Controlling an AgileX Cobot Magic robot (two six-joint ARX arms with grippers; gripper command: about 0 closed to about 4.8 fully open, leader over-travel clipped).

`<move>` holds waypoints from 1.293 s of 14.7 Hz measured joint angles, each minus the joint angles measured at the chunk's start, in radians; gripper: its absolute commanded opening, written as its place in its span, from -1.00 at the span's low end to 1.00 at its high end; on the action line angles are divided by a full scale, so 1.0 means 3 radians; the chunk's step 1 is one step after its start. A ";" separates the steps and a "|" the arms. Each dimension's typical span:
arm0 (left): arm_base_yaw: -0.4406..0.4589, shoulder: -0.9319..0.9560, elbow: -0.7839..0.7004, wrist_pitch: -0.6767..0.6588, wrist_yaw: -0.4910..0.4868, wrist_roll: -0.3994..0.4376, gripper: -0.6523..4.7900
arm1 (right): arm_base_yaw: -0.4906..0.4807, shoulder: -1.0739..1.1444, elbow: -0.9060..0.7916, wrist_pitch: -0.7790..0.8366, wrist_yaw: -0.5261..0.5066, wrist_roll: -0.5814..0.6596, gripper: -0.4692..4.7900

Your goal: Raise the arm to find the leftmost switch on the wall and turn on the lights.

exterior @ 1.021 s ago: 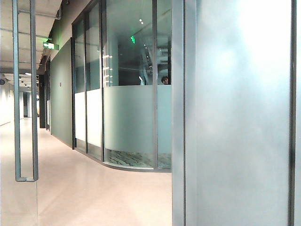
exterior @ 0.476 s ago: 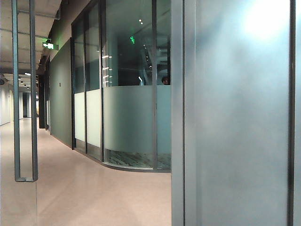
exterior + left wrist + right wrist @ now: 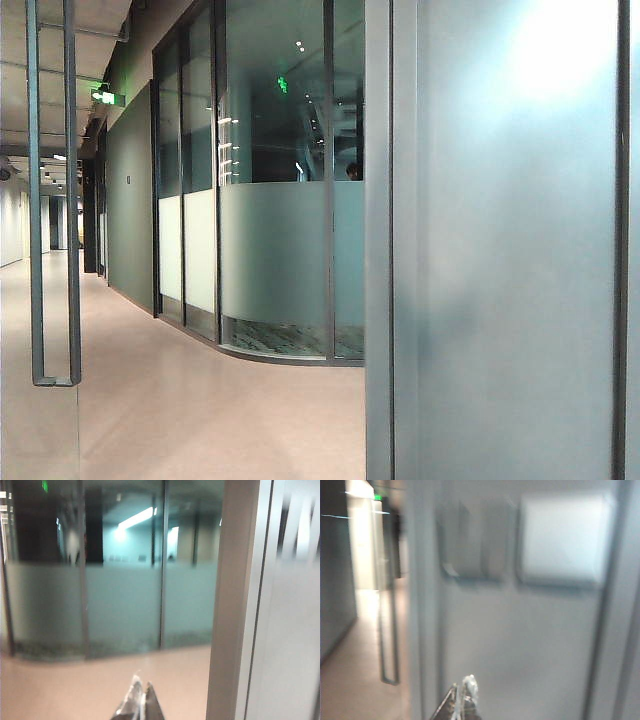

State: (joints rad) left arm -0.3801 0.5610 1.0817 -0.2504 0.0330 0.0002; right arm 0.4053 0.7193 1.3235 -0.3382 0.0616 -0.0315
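Left pincer: I see its fingertips pressed together, pointing forward. Right pincer: raised, tips apparently closed, though blur limits my certainty. Neither arm appears in my exterior view.

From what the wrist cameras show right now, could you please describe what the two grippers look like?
Only the tips show. The left gripper is a pair of dark, tapering pointed fingers with a pale, glossy, tape-like covering on one. The right gripper looks alike: dark, narrow fingers with a whitish shiny wrap at the tip. No cables or markings are visible; both views are blurred.

Pale wall; two switch plates, side by side
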 measured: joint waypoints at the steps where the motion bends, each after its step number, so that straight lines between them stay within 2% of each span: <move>1: 0.0000 -0.0187 -0.0267 -0.0028 -0.0001 -0.0001 -0.78 | 0.0001 -0.0179 -0.0284 0.0032 0.0011 0.0000 -0.83; 4: 0.0000 -0.0690 -0.0848 -0.0048 -0.0037 -0.0001 -0.78 | 0.0000 -0.0674 -0.1180 0.0195 0.0231 0.0013 -0.83; 7: -0.0001 -0.0797 -0.0982 -0.0161 -0.0036 -0.0001 -0.78 | 0.0001 -0.1007 -0.1698 0.0177 0.0244 0.0013 -0.82; 12: -0.0001 -0.0804 -0.0982 -0.0459 -0.0036 -0.0001 -0.78 | 0.0001 -0.1130 -0.1761 0.0188 0.0245 0.0013 -0.82; 19: -0.0001 -0.0804 -0.0982 -0.0459 -0.0036 -0.0001 -0.78 | 0.0001 -0.1130 -0.1761 0.0188 0.0245 0.0013 -0.82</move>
State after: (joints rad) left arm -0.3805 0.3199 0.7872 -0.3882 0.0223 -0.0002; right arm 0.4057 0.3801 0.7952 -0.2817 0.1352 -0.0277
